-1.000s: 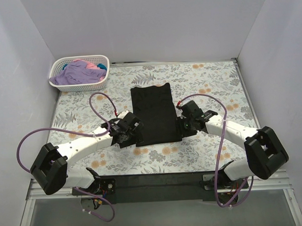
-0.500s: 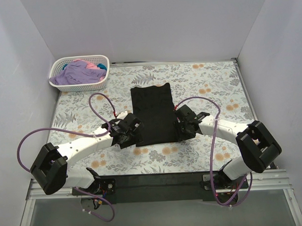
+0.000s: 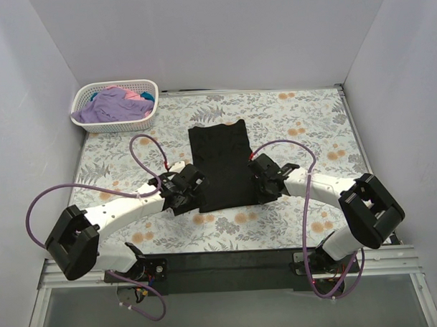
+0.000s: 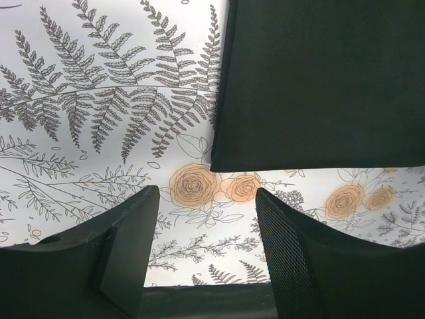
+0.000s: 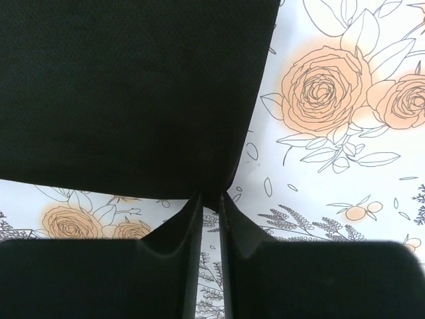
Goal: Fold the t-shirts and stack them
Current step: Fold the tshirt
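Right end effector (image 5: 209, 197) edged inward, pinching near-to-far black t-shirt (image 3: 220, 163); left end effector (image 4: 207, 194) stayed open.

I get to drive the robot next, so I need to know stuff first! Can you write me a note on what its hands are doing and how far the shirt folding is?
Left gripper: open, hovering just short of the near-left corner of the black t-shirt, not touching it.
Right gripper: shut, seemingly pinching the near-right corner.
Black t-shirt: flat in the middle of the table, a narrow rectangle, no sleeves showing.
Other t-shirts: heaped in the white basket, far left.
Done: the side folds, it seems.
Left: take the left corner, fold end to end, then do the basket's shirts. No stack yet.
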### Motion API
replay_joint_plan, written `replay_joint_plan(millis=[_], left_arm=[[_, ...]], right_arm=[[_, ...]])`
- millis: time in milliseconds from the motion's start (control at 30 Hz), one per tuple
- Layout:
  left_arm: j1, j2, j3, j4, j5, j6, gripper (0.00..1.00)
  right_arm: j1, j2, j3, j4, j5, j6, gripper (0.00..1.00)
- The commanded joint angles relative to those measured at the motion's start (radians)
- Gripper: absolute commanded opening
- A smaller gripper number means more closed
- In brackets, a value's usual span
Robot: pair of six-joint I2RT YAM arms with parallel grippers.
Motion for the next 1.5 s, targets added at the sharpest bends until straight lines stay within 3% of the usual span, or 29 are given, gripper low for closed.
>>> replay_joint_plan(millis=[0, 33, 133, 333, 433, 567, 1067, 1167, 1400, 1467], left_arm=[[-0.005, 0.010, 0.022, -0.018, -0.020, -0.007, 0.59], [-0.006, 0.013, 0.026, -0.018, -0.020, -0.009, 0.60], [-0.011, 0.039, 0.042, -0.023, -0.014, -0.007, 0.61], [-0.019, 0.105, 0.076, -0.043, -0.023, -0.024, 0.59], [-0.020, 0.136, 0.088, -0.048, -0.026, -0.036, 0.48], [-0.026, 0.182, 0.113, -0.049, -0.033, -0.039, 0.43], [-0.043, 0.315, 0.135, -0.032, -0.028, -0.046, 0.41], [-0.049, 0.340, 0.127, -0.035, -0.014, -0.053, 0.32], [-0.066, 0.360, 0.119, -0.045, -0.010, -0.065, 0.00], [-0.066, 0.357, 0.122, -0.057, -0.017, -0.065, 0.00]], right_arm=[[0.027, 0.054, -0.023, -0.066, 0.027, 0.027, 0.19], [0.031, 0.055, -0.022, -0.074, 0.032, 0.029, 0.12], [0.048, 0.061, -0.014, -0.080, 0.044, 0.029, 0.01], [0.067, 0.069, -0.002, -0.079, 0.052, 0.025, 0.01], [0.074, 0.074, -0.002, -0.073, 0.053, 0.022, 0.01], [0.077, 0.072, -0.011, -0.057, 0.050, 0.022, 0.01], [0.079, 0.075, -0.029, -0.034, 0.036, 0.015, 0.01], [0.080, 0.068, -0.029, -0.033, 0.039, 0.015, 0.01], [0.082, 0.068, -0.025, -0.033, 0.033, 0.010, 0.01], [0.085, 0.063, -0.022, -0.031, 0.029, 0.002, 0.01]])
